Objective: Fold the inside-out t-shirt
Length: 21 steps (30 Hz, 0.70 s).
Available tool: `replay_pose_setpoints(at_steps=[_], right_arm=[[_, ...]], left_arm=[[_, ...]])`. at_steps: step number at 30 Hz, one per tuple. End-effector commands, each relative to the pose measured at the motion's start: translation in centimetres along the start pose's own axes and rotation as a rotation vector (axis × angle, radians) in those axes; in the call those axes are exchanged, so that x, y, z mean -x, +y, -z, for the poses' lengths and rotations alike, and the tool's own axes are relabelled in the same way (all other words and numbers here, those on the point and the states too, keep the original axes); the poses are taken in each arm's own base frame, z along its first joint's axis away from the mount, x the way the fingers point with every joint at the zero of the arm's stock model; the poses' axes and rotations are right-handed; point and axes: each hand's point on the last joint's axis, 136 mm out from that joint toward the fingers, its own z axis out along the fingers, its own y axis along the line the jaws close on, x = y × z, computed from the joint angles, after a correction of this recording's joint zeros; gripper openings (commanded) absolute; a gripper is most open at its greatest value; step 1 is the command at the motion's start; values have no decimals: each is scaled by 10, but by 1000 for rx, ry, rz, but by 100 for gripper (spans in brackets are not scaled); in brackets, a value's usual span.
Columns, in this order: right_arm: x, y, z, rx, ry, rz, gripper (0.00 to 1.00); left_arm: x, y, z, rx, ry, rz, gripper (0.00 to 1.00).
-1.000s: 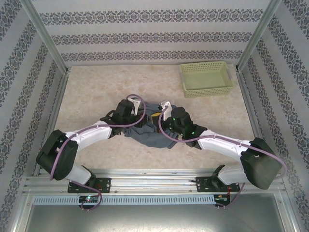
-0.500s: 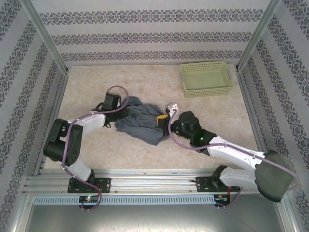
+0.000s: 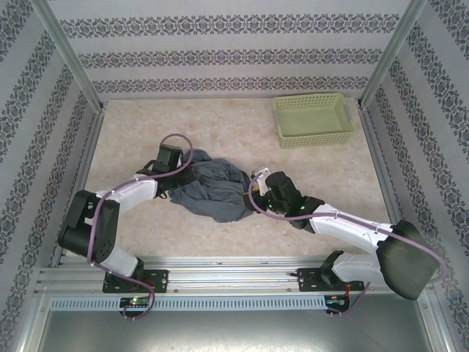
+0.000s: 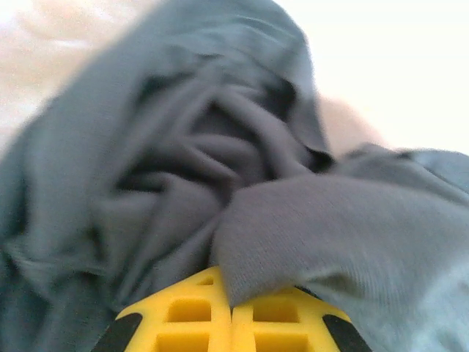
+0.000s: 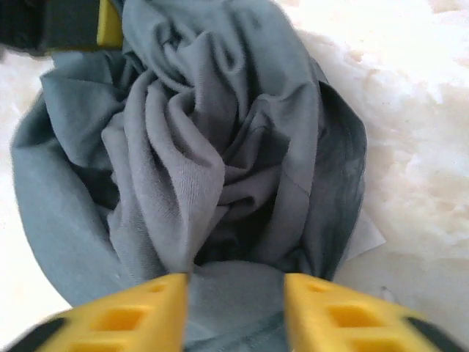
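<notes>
The inside-out t-shirt (image 3: 211, 189) lies crumpled in a slate blue-grey heap at the middle of the table, also close up in both wrist views (image 4: 183, 169) (image 5: 220, 147). My left gripper (image 3: 183, 176) sits at the heap's left edge. Its yellow fingers (image 4: 220, 315) are pressed together with a fold of cloth pinched in the seam between them. My right gripper (image 3: 253, 196) is at the heap's right edge. Its yellow fingers (image 5: 139, 312) stand apart, with loose cloth lying under the gap (image 5: 236, 290) and nothing clamped.
A light green basket (image 3: 313, 119) stands at the back right, well away from the shirt. Bare beige table (image 3: 146, 227) surrounds the heap. Patterned walls and metal posts close in the left, right and back.
The right gripper has opened and let go of the cloth. The left arm swung left, shut on the shirt's left edge, and the heap has bunched up and shifted slightly left.
</notes>
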Motion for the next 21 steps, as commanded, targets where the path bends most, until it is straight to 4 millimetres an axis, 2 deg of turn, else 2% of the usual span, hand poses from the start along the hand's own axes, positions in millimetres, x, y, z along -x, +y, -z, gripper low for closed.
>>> replay_pose_setpoints(at_steps=[1, 3, 6, 10, 15, 18, 21], right_arm=[[32, 11, 10, -18, 1, 52, 50], [41, 16, 9, -16, 22, 62, 54], [45, 24, 3, 7, 55, 63, 59], [47, 36, -15, 23, 102, 65, 62], [44, 33, -51, -29, 202, 63, 60], [34, 24, -74, -80, 277, 76, 56], [30, 22, -84, -100, 330, 107, 40]], left_arm=[[-7, -33, 16, -103, -3, -83, 0], [-6, -50, 26, -145, -25, -122, 0], [-4, -63, 35, -172, -47, -151, 0], [-2, -64, 38, -172, -53, -153, 0], [-1, -67, 41, -182, -57, -152, 0], [2, -68, 47, -183, -75, -155, 0], [12, -62, 51, -134, -96, -156, 0]])
